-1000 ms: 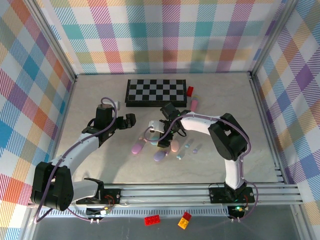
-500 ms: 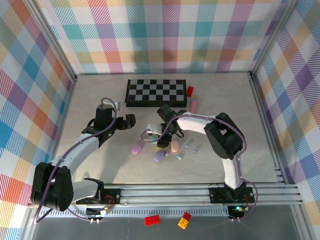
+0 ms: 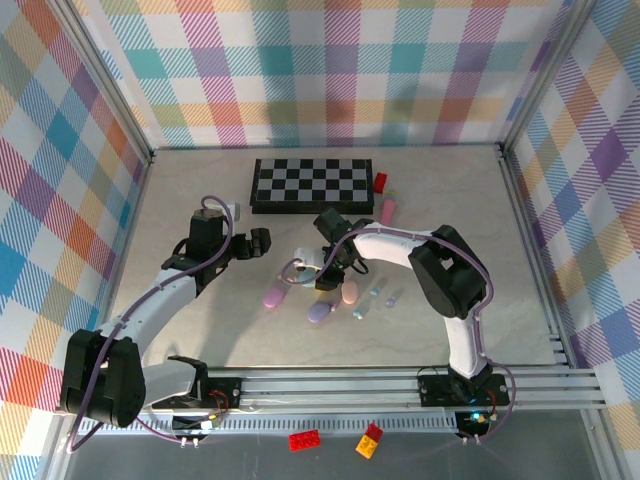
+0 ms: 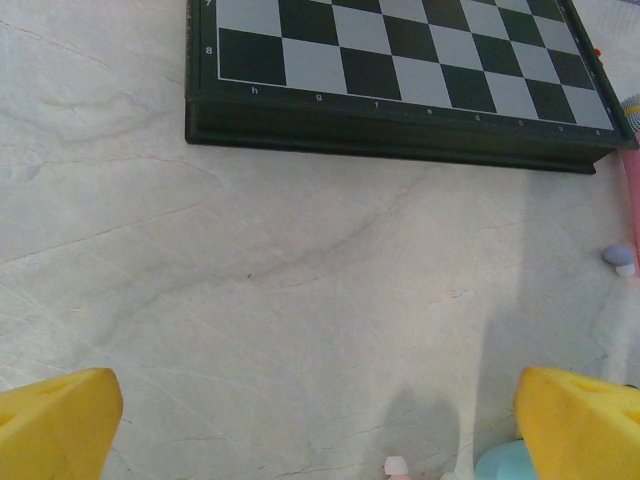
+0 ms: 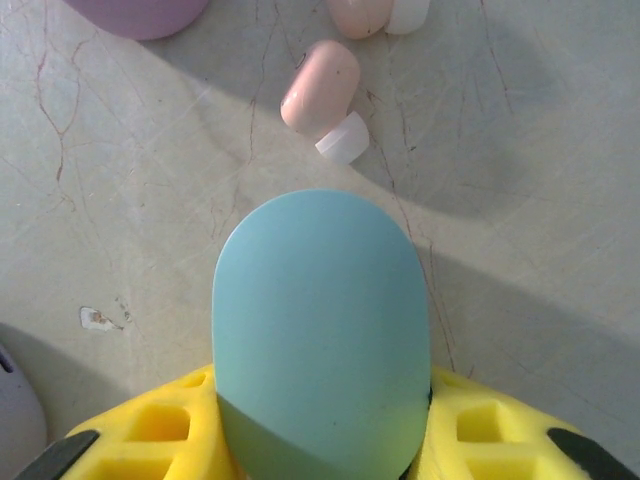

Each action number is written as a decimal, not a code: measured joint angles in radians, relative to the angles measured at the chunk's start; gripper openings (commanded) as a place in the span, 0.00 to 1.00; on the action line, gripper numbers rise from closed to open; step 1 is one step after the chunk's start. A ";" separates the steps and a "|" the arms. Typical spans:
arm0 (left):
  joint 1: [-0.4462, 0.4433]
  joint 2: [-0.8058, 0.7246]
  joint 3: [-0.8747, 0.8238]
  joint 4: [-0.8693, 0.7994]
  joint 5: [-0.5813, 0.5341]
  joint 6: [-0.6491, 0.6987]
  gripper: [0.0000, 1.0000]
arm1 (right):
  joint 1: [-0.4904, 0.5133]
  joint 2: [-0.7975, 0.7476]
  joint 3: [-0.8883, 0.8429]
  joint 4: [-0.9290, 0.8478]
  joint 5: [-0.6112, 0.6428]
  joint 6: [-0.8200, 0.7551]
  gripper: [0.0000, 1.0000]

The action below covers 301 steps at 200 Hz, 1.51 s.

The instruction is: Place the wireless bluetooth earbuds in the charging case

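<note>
Right hand newly snug on teal case; left hand wide, empty; marbled table, plaid walls.

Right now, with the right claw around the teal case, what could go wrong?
1. The right claw pinches the teal case at its near end alone; the smooth rounded shell could pivot or squirt out as the grip tightens.
2. A pink earbud lies just ahead of the case; sliding the case forward could knock the bud away.
</note>
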 measured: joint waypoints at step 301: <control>-0.350 0.040 -0.024 0.452 0.683 0.453 0.81 | -0.188 -0.607 -0.048 -0.277 -0.367 0.128 0.30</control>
